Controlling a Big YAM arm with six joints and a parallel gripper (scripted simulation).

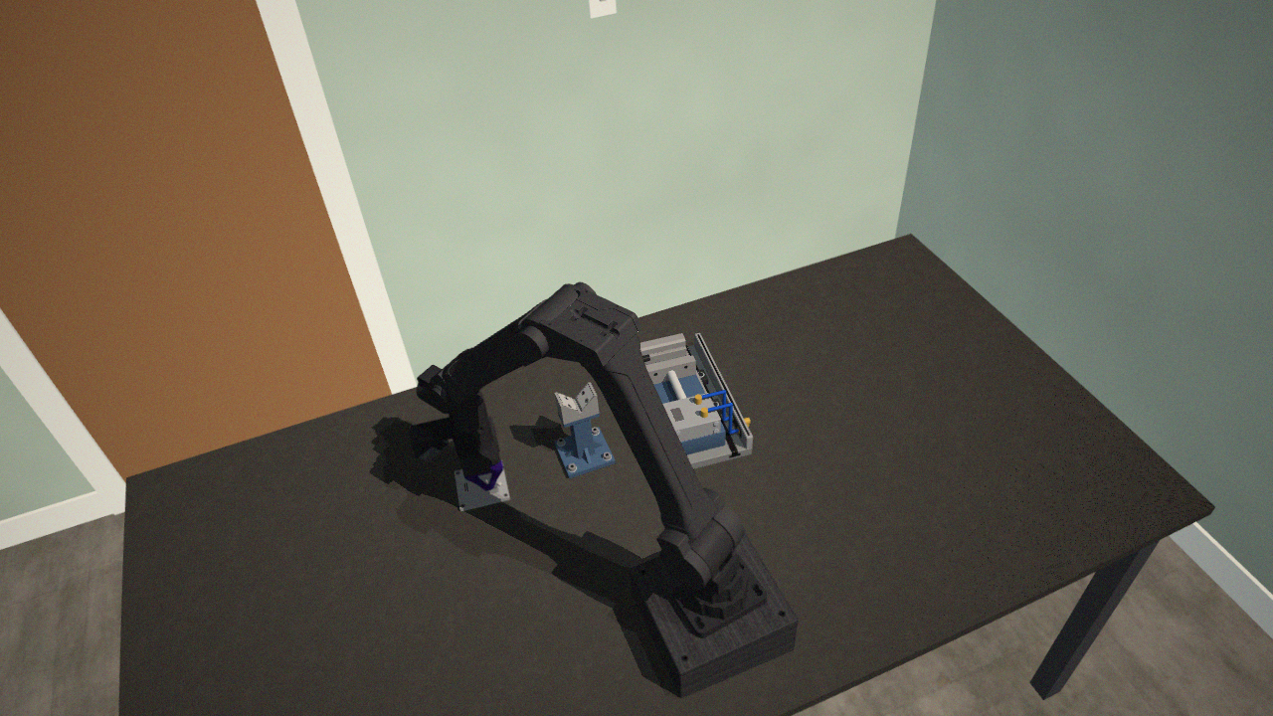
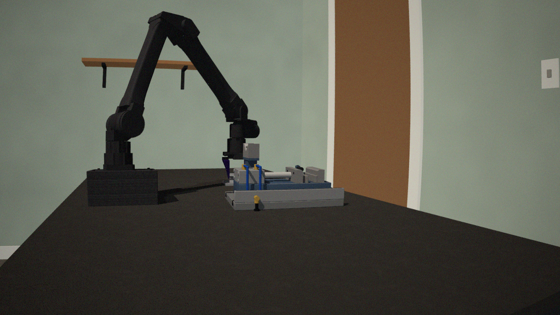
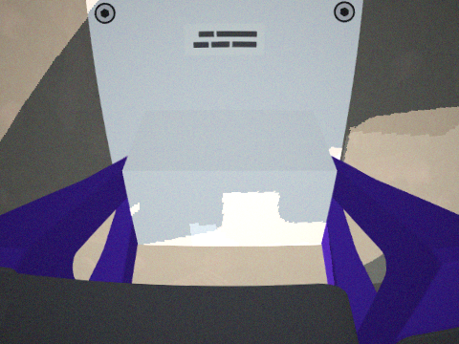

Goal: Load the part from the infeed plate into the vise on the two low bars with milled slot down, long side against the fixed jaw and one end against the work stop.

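Black links of the arm (image 1: 642, 427) (image 2: 141, 66) rise from a dark base block (image 1: 752, 642) (image 2: 122, 187), bend at a high elbow and drop to the gripper (image 1: 488, 480) (image 2: 227, 178) (image 3: 229, 164), which points down over the infeed plate (image 1: 467, 498) (image 2: 227, 183) (image 3: 225, 76). Its purple fingers stand fairly wide, clamped on opposite sides of the block (image 2: 231, 177) (image 3: 229, 201), which is over that plate, well apart from the vise (image 1: 702, 440) (image 2: 287, 185). Pale grey and plain-faced, the block carries a bright, ragged-edged patch of light toward its near edge; I cannot make out its slot. From the wrist, two screws (image 3: 105, 12) (image 3: 344, 11) and a dark-barred label (image 3: 225, 39) show on the plate. The top view reveals the V-block's (image 1: 577, 405) (image 2: 250, 151) open notch, while only the exterior view shows the wooden wall shelf (image 2: 117, 62) behind the arm.
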